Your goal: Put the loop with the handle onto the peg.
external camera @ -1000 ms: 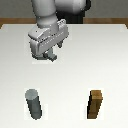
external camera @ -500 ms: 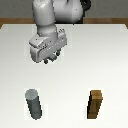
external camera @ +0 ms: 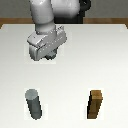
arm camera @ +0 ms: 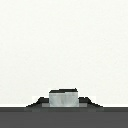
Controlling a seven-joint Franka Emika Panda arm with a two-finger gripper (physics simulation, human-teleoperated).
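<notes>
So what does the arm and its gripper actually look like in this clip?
A single arm with smooth, rounded, light grey-white links and a black section behind it near the top of the exterior view. It ends in a boxy, pale grey gripper body with darker shading underneath. A row of small markings on the gripper body can be made out at this resolution. The fingers are mostly hidden beneath the body.

One peg (external camera: 33,104) and one wooden block (external camera: 95,105) stand here.

White, smooth, rounded arm segments; a boxy light-grey end effector (external camera: 48,56) housing; a black joint section behind.
</notes>
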